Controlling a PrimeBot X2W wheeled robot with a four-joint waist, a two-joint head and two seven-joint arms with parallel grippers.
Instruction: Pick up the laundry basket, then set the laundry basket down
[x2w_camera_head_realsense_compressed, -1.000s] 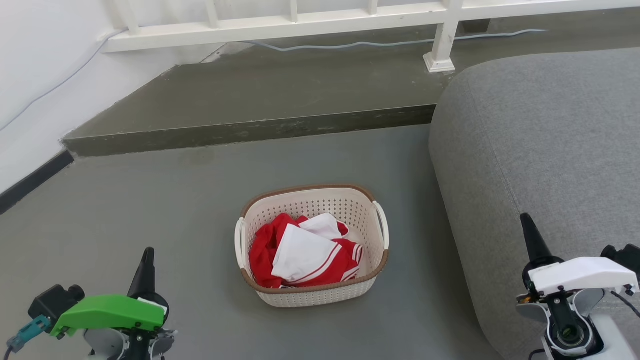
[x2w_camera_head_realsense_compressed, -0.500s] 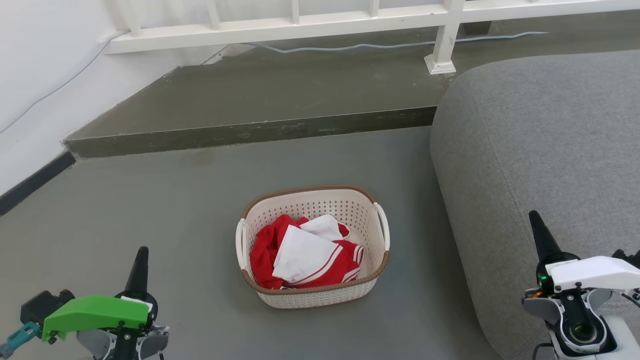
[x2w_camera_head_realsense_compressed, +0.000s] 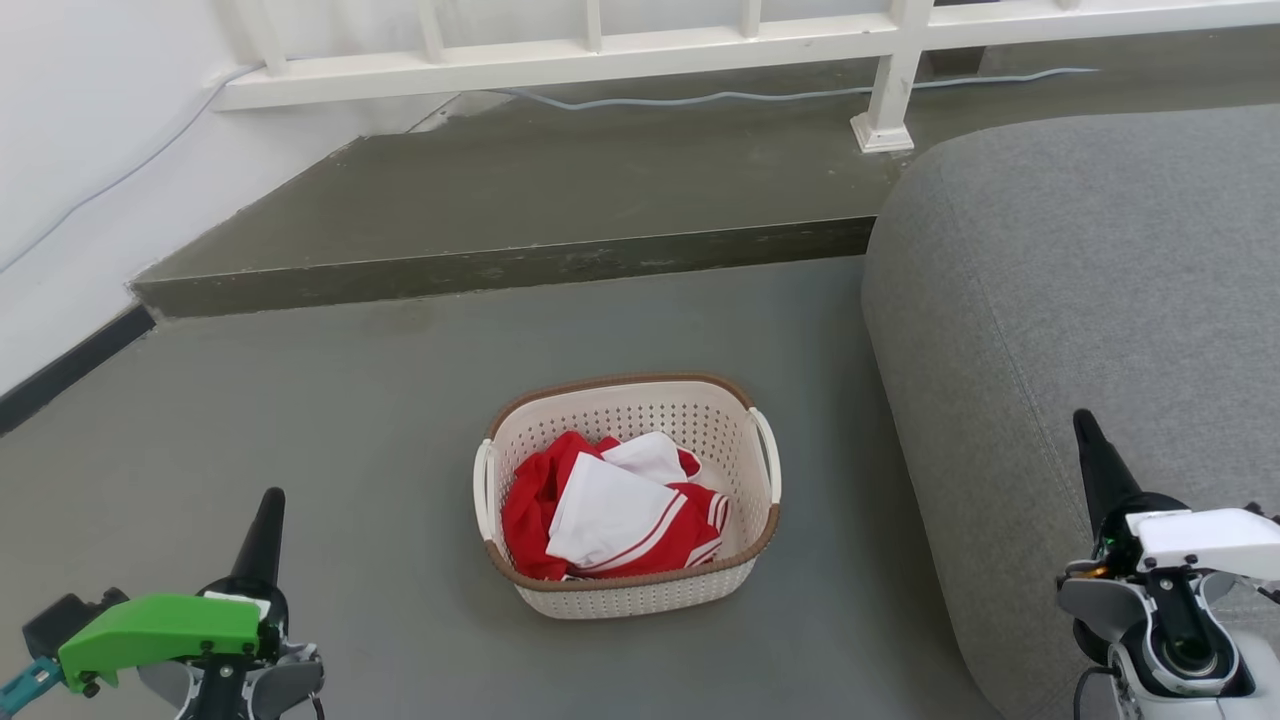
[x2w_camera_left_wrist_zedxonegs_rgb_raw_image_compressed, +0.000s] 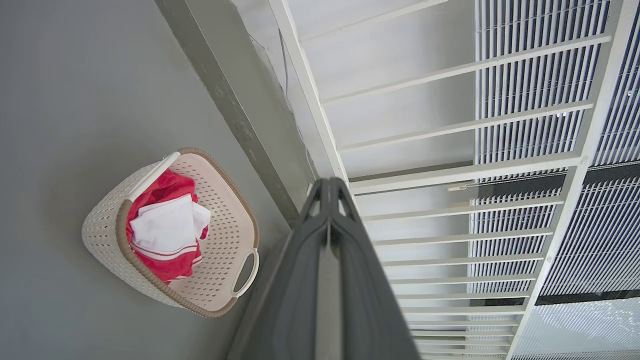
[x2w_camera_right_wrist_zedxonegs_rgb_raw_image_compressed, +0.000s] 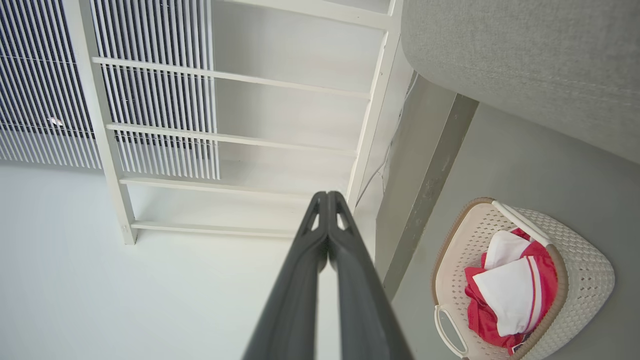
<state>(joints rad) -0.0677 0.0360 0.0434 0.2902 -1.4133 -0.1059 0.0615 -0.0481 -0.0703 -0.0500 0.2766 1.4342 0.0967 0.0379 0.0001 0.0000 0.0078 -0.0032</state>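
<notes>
The laundry basket (x2w_camera_head_realsense_compressed: 640, 590) stands on the grey floor in the middle of the head view, cream-white and perforated, with a brown rim and white loop handles, holding red and white clothes (x2w_camera_head_realsense_compressed: 610, 505). The same basket (x2w_camera_left_wrist_zedxonegs_rgb_raw_image_compressed: 105, 235) lies at the left of the left wrist view, and the basket (x2w_camera_right_wrist_zedxonegs_rgb_raw_image_compressed: 585, 280) sits at the lower right of the right wrist view. My left gripper (x2w_camera_head_realsense_compressed: 268, 520) is shut at the lower left, well clear of the basket. My right gripper (x2w_camera_head_realsense_compressed: 1092, 450) is shut at the lower right, over the sofa's edge. Both left fingertips (x2w_camera_left_wrist_zedxonegs_rgb_raw_image_compressed: 328, 187) and right fingertips (x2w_camera_right_wrist_zedxonegs_rgb_raw_image_compressed: 327, 200) meet with nothing between them.
A grey sofa (x2w_camera_head_realsense_compressed: 1080, 280) fills the right side, close to the basket. A raised floor step (x2w_camera_head_realsense_compressed: 500, 268) runs across behind the basket, with a white railing (x2w_camera_head_realsense_compressed: 600, 50) and a cable (x2w_camera_head_realsense_compressed: 760, 95) beyond. A white wall (x2w_camera_head_realsense_compressed: 70, 150) stands at the left.
Both grippers have drifted outward in the head view, away from the basket. The whole picture shifted slightly down, so the camera moved. The basket stays on the floor.
</notes>
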